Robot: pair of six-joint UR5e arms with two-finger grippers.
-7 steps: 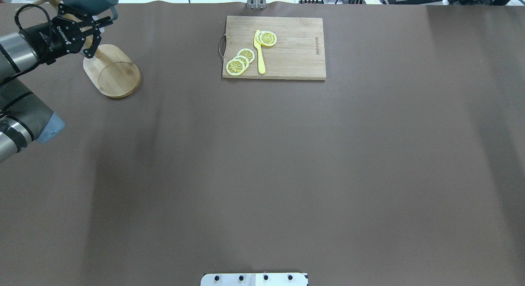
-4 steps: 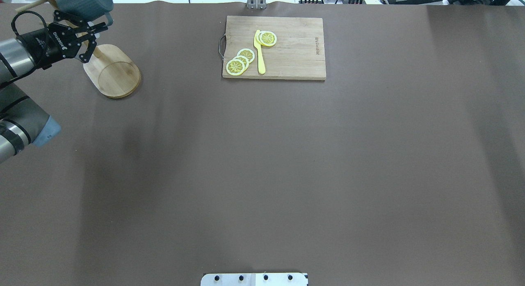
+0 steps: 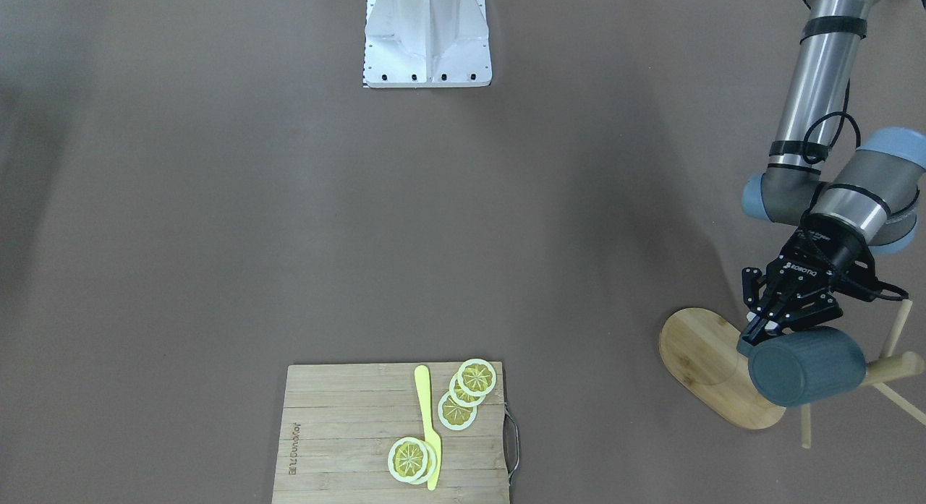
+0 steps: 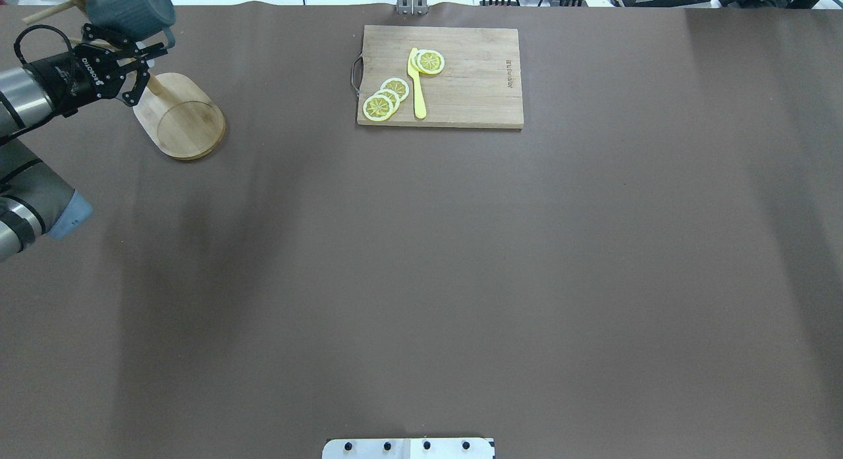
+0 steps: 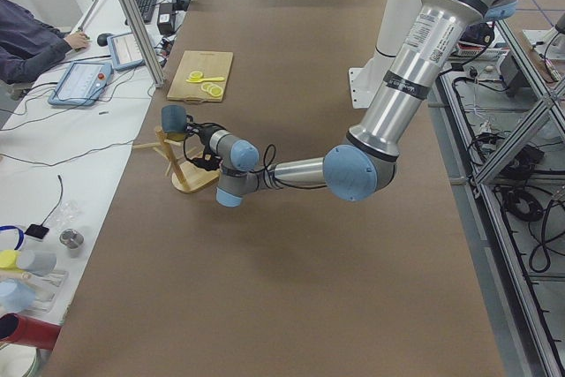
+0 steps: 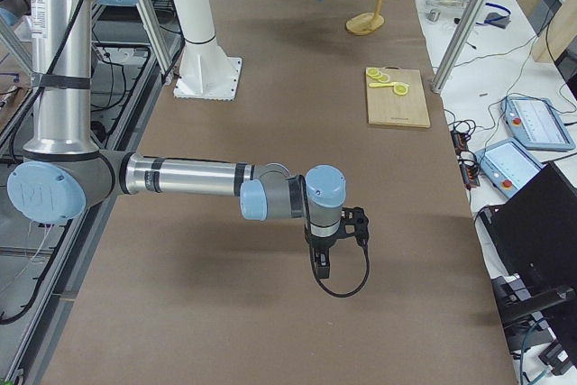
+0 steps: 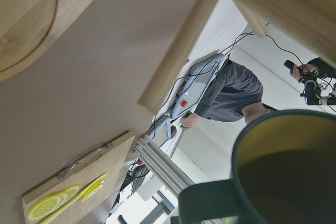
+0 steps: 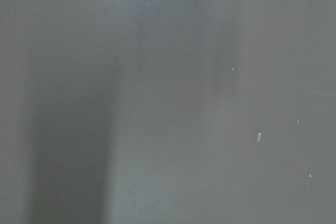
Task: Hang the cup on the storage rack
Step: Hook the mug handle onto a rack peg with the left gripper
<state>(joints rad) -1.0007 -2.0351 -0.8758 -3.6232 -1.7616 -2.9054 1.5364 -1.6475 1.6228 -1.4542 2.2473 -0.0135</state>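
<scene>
Cloth, brown and plain, covers the table [image 4: 421, 281] nearest us in the overhead view. Off at the robot's right end, the right gripper [image 6: 323, 268] hangs fingers-down a little above that cloth. We see it only from the side camera, and its wrist camera shows nothing but brown surface, so we cannot tell how far its jaws are parted.

Farther out, on the left side, the left gripper [image 4: 157, 49] reaches in sideways with its fingers drawn together on the handle [image 7: 210, 203] of the cup [image 4: 125, 8]. We see the slate-blue, ribbed cup held off the table, lying on its side, above the oval base of the storage rack [image 4: 188, 120] and close against the upper part of the post [image 3: 893, 366]. Its mouth faces the left wrist camera, showing an olive inside. One thin peg [image 7: 178, 45] slants past just beside the cup; we cannot tell whether cup and rack touch.

Beyond, toward the table's far edge and well apart from the rack, lies a wooden cutting board [image 4: 474, 83] carrying lemon slices [image 4: 379, 107] and a yellow knife [image 4: 417, 93]. Past the edge, a person [image 7: 231, 95] in a dark top sits at a desk.
</scene>
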